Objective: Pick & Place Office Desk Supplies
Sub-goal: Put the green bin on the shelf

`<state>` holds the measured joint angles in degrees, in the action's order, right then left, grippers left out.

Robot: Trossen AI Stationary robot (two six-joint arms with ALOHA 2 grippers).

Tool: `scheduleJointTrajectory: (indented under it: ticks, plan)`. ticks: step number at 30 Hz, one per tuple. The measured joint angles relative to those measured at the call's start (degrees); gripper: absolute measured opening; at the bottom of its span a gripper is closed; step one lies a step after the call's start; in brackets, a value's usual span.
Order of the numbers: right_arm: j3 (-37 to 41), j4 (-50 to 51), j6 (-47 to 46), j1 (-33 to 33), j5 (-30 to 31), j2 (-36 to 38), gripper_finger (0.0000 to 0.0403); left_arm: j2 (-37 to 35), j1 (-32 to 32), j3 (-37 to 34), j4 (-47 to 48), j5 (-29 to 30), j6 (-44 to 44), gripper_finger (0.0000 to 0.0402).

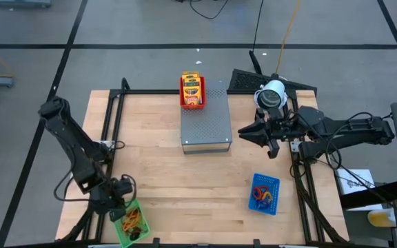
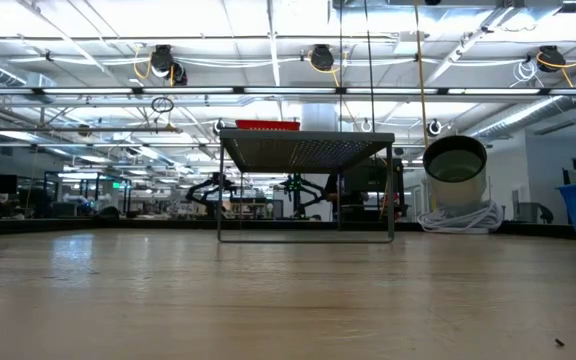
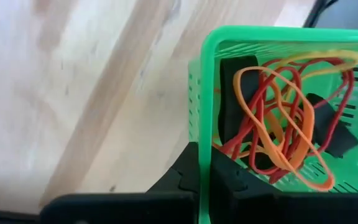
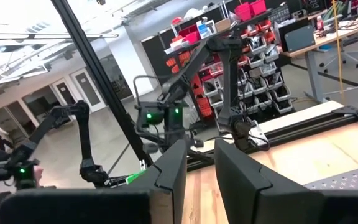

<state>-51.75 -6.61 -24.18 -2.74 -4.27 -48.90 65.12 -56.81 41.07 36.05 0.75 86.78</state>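
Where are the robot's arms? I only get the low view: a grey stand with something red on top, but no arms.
Observer: The left gripper is at the table's near left corner, shut on the wall of a green tray.
Operator: What's in that tray?
Observer: Tangled orange and red rubber bands, plus dark clip-like pieces.
Operator: And the other arm?
Observer: The right gripper hovers just right of the grey box, fingers apart and empty.

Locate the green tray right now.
High view: the green tray sits at the table's front-left corner, rubber bands inside. The left pincer is shut on its wall.
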Motion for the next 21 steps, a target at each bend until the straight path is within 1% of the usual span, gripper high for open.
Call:
scheduleJointTrajectory:
  ticks: [5, 12, 17, 21]
  plan:
    - [0.00, 1.40, 0.15, 0.00, 0.00, 0.00, 0.0075, 0.00, 5.86, 7.93, 7.70, 1.81, -7.27, 0.0005]
    - [0.00, 1.56, 1.31, 0.00, -0.20, 0.14, 0.0075, -0.02, 15.62, 21.86, 19.76, 3.91, -19.88, 0.0005]
    - [0.00, 1.56, 1.31, 0.00, -0.38, 0.34, 0.0075, -0.02, 23.59, 32.19, 26.90, 3.89, -30.16, 0.0005]
    - [0.00, 1.78, 1.39, 0.00, -0.42, 0.47, 0.0075, 0.23, 31.63, 38.45, 29.49, 3.83, -38.28, 0.0005]
